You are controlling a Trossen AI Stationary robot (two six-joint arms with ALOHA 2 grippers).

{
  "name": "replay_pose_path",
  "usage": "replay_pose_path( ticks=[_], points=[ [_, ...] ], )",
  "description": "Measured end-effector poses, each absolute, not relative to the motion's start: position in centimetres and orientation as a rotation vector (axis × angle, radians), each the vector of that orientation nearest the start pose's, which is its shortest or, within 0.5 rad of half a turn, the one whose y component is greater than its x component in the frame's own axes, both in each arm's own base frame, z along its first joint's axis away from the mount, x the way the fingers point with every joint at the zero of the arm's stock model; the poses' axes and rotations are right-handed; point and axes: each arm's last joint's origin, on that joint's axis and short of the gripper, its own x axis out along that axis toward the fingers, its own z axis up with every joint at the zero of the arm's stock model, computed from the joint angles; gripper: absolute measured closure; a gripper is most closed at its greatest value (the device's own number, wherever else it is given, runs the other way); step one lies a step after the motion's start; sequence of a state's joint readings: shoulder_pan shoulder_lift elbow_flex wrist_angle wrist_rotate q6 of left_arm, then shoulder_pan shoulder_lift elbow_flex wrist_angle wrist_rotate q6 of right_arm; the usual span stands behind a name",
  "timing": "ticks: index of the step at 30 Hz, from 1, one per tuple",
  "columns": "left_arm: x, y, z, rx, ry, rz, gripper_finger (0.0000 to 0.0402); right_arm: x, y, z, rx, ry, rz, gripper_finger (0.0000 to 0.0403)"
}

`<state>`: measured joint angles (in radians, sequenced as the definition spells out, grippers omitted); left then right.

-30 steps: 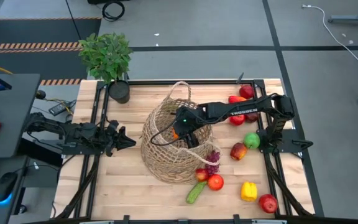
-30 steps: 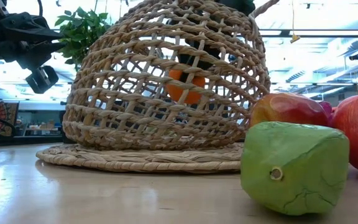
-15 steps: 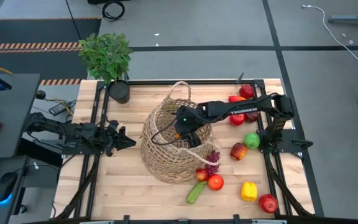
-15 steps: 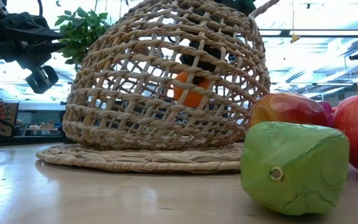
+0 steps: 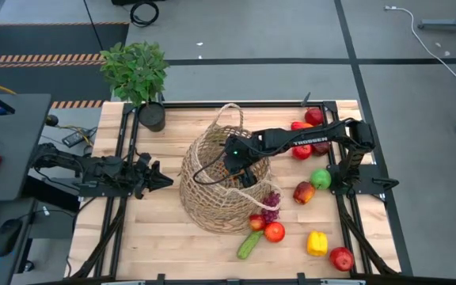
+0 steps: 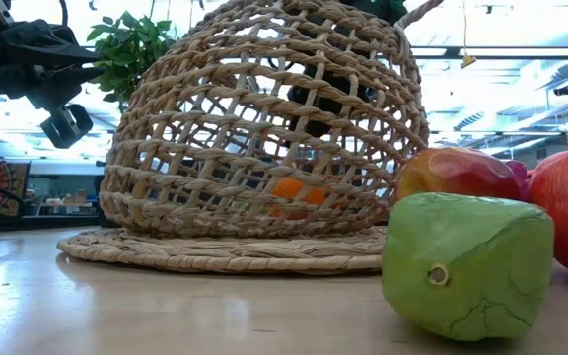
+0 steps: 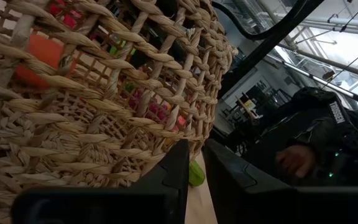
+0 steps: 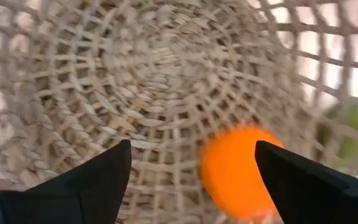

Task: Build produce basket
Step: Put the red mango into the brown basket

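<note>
Right end effector (image 8: 188, 168) inside basket (image 5: 212, 186), fingers spread, grasping nothing; orange (image 8: 241, 171) lies loose on the weave. Lift straight out, clear of the rim. Left end effector (image 5: 158, 177) parked beside basket, clenched.

My right arm is reaching in from the table's right side toward the middle, its right gripper (image 8: 191, 165) pointing downward with fingers spread wide and gripping nothing, while my left gripper (image 5: 155, 179) is waiting at the left edge, fingers nearly together.
</note>
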<state>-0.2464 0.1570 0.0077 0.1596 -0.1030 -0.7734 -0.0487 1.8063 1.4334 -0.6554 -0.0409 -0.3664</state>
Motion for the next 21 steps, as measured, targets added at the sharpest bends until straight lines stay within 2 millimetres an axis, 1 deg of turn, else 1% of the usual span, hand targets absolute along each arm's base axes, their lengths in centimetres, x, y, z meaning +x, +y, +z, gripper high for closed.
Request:
replay_pose_path(
  ticks=[2,6,9,11,14,16,19,21],
  points=[
    [10.4,-2.3,16.9,-0.774,0.046,-0.140,0.0342,37.9,-2.0,25.6,-0.302,0.996,0.149,0.0057],
    [10.4,-2.3,16.9,-0.773,0.046,-0.140,0.0339,37.4,-2.4,29.6,-0.300,0.898,0.112,0.0058],
    [10.4,-2.3,16.9,-0.773,0.046,-0.140,0.0338,36.7,-2.5,32.2,-0.306,0.837,0.093,0.0058],
    [10.4,-2.3,16.9,-0.774,0.045,-0.140,0.0339,35.9,-2.5,34.4,-0.318,0.781,0.066,0.0058],
    [10.4,-2.3,16.9,-0.774,0.045,-0.140,0.0342,34.2,-2.6,37.7,-0.333,0.697,0.014,0.0058],
    [10.4,-2.3,16.9,-0.773,0.045,-0.140,0.0341,32.8,-2.8,39.5,-0.321,0.649,-0.026,0.0059],
    [10.4,-2.3,16.9,-0.774,0.045,-0.140,0.0338,30.3,-3.6,41.6,-0.269,0.591,-0.079,0.0059],
    [10.4,-2.3,16.9,-0.773,0.046,-0.140,0.0338,28.8,-4.2,42.4,-0.249,0.582,-0.104,0.0059]
  ],
)
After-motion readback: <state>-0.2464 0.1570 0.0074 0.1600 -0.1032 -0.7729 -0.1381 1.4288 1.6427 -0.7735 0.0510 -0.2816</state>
